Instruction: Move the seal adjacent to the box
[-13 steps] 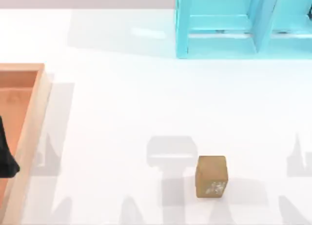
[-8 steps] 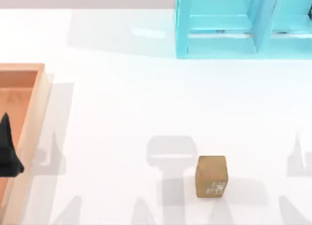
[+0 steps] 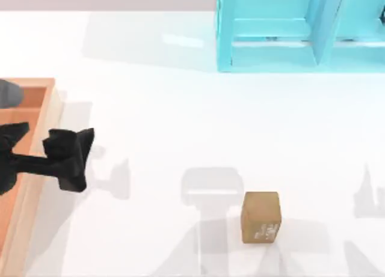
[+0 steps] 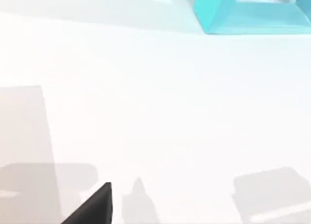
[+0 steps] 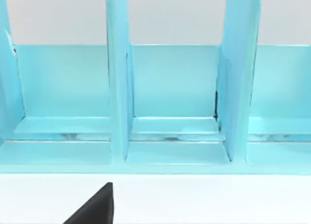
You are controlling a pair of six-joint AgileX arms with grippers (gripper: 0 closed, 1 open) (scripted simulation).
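Note:
The seal (image 3: 260, 217), a small tan-brown block with whitish marks on its near face, stands on the white table, right of centre and near the front edge. The box (image 3: 42, 133), an orange-brown wooden tray with a lighter rim, lies at the table's left edge. My left gripper (image 3: 67, 160) hovers just past the box's right rim, far to the left of the seal and holding nothing. A black piece of that gripper (image 4: 92, 209) also shows in the left wrist view over bare table. A black piece of my right gripper (image 5: 92, 209) faces the shelf.
A turquoise shelf structure (image 3: 301, 30) with upright dividers stands at the back right, and its compartments (image 5: 175, 88) sit close in front of the right wrist camera. White tabletop (image 3: 168, 121) stretches between the box and the seal.
My left arm has swung out from the left edge, to the right across the box's rim and over the table. The seal has stayed put.

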